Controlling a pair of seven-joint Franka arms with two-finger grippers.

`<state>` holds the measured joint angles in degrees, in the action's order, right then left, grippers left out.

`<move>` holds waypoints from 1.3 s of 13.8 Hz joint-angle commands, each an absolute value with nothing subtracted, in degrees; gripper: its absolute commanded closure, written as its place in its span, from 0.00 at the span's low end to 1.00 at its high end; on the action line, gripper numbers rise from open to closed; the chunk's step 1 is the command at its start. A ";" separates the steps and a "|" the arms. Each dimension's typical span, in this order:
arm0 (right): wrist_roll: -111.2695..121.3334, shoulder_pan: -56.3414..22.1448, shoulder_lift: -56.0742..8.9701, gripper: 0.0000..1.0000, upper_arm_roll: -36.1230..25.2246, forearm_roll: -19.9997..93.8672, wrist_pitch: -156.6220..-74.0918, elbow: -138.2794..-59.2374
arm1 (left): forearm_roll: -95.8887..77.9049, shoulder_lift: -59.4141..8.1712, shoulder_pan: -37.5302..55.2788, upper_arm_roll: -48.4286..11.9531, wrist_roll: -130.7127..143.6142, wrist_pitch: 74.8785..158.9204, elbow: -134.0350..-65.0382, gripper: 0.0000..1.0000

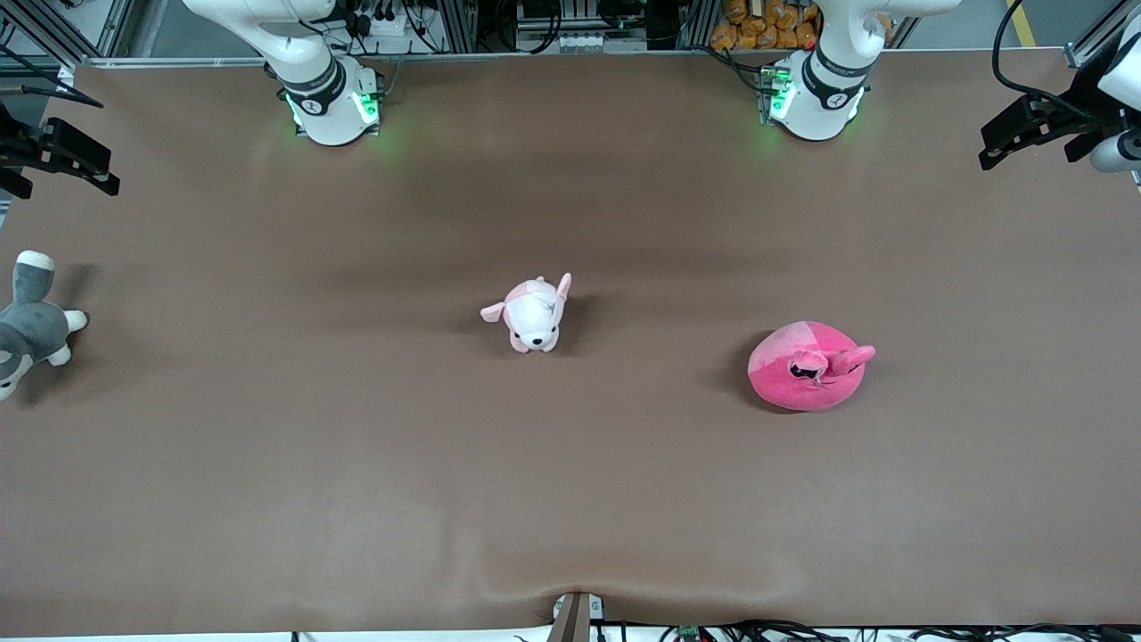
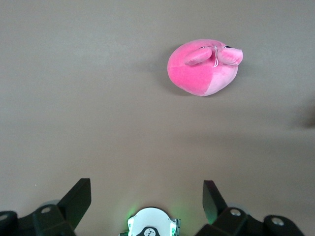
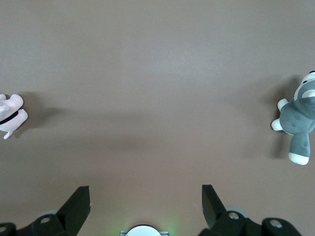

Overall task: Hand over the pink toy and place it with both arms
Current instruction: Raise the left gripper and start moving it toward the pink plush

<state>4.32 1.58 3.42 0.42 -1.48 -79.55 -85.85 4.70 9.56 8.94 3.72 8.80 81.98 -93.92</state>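
The pink toy, a round hot-pink plush with ear flaps and a lighter patch, lies on the brown table toward the left arm's end; it also shows in the left wrist view. My left gripper hangs open and empty high over the left arm's end of the table, apart from the toy; its open fingers frame the left wrist view. My right gripper hangs open and empty over the right arm's end of the table, its fingers wide apart in the right wrist view.
A pale pink-and-white plush puppy lies at the table's middle; part of it shows in the right wrist view. A grey-and-white plush animal lies at the right arm's end of the table and shows in the right wrist view.
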 commanded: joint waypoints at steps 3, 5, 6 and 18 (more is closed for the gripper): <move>4.39 1.32 4.13 0.00 0.26 -0.88 -79.01 -85.87 | 5.27 7.65 8.79 3.69 8.35 81.21 -91.94 0.00; 4.39 1.32 4.13 0.00 0.35 -0.88 -79.01 -85.87 | 5.27 7.12 8.79 3.87 8.44 81.21 -91.67 0.00; 4.39 1.32 4.13 0.00 0.35 -0.88 -79.01 -85.87 | 5.19 6.77 8.88 3.87 8.52 81.21 -91.15 0.00; 4.39 1.32 4.13 0.00 0.26 -0.79 -79.01 -85.87 | 5.27 3.61 8.61 3.78 8.35 81.30 -92.11 0.00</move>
<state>4.32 1.57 3.42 0.42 -1.48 -79.54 -85.85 4.70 4.73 8.74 3.92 8.80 81.94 -93.08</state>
